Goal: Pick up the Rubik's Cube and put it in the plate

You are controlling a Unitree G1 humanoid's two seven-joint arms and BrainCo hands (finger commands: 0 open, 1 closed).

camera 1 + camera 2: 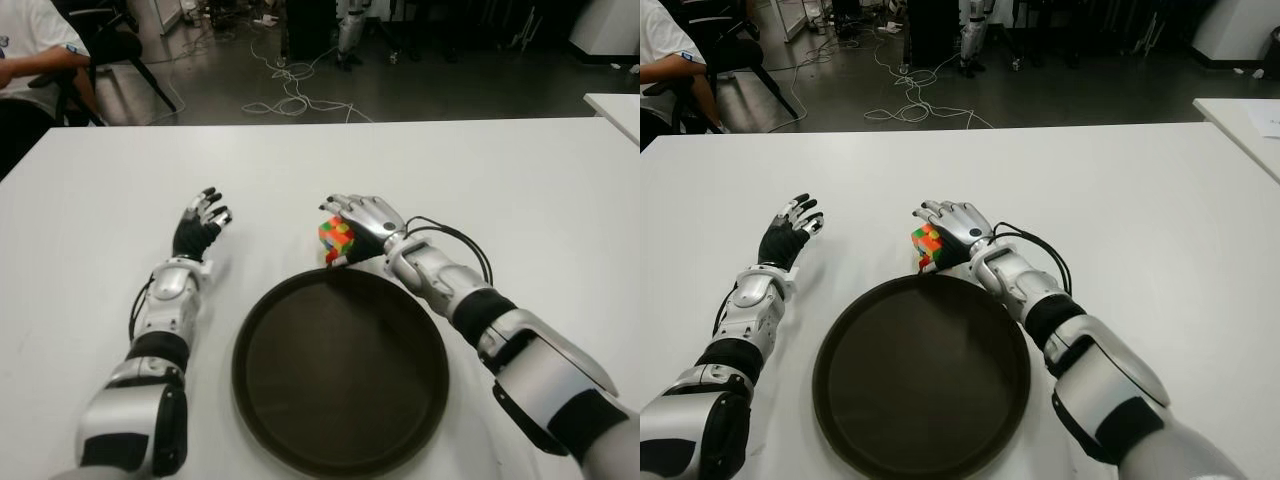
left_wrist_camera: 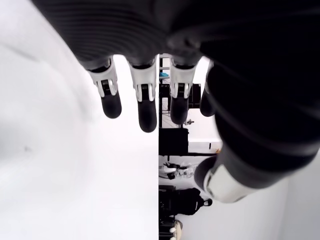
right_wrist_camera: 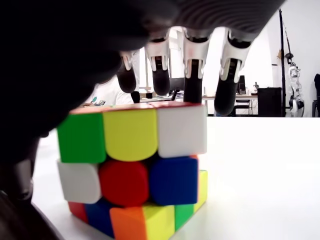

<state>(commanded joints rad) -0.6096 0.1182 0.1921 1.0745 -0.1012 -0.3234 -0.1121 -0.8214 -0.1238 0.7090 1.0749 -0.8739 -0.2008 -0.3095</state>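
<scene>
- The Rubik's Cube [image 1: 337, 240] sat on the white table [image 1: 520, 190], just beyond the far rim of the dark round plate [image 1: 340, 370].
- The right hand [image 1: 365, 225] hovered over the cube from the right, fingers [image 3: 192, 75] extended above its top face, thumb low at one side; it was not yet closed on it.
- The left hand [image 1: 200, 225] showed well to the left of the cube, fingers relaxed and holding nothing.
- The cube looked light, rigid and smooth-faced, probably a little slippery; its layers could twist under an uneven squeeze.
- Opposite flat faces, pinched squarely between thumb and fingers, seemed the safest hold.
</scene>
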